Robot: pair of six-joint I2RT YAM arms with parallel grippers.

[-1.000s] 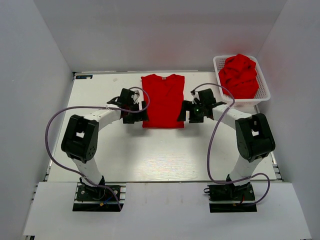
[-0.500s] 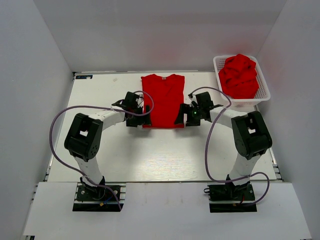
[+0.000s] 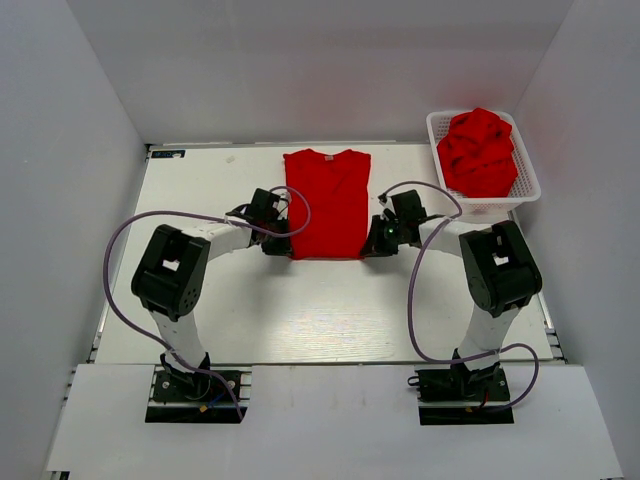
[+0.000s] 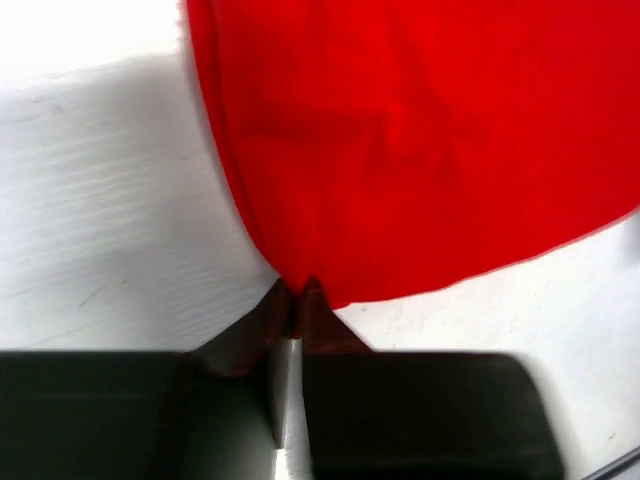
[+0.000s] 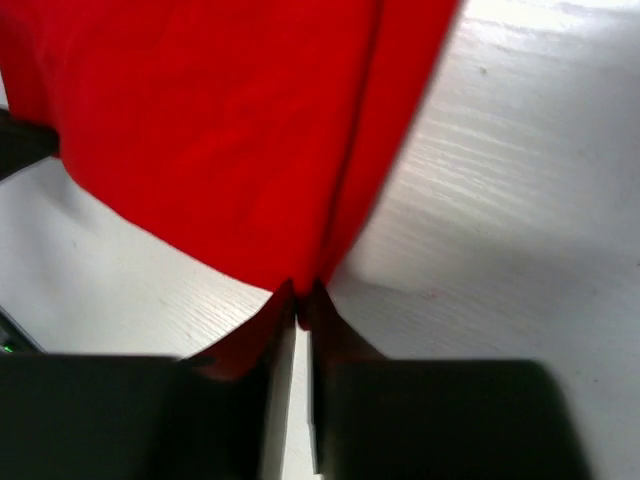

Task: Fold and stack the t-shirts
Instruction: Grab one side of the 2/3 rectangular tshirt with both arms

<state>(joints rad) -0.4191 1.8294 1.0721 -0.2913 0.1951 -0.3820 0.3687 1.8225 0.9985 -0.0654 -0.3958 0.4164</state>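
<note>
White tbl (image 3: pixel 300 310), plain grey walls (image 3: pixel 300 70)

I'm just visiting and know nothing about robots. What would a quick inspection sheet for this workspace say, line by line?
Surface: white table, no spills or marks seen.
Job's things: one red t-shirt lies flat with its sleeves folded in; a heap of red shirts fills the white basket at the far right corner.
Clutter: nothing seen.
Grippers: the left gripper and right gripper each have their fingers shut on a near corner of the t-shirt.
Cables: purple cables loop loosely along each arm.
Surroundings: plain white walls on three sides.
</note>
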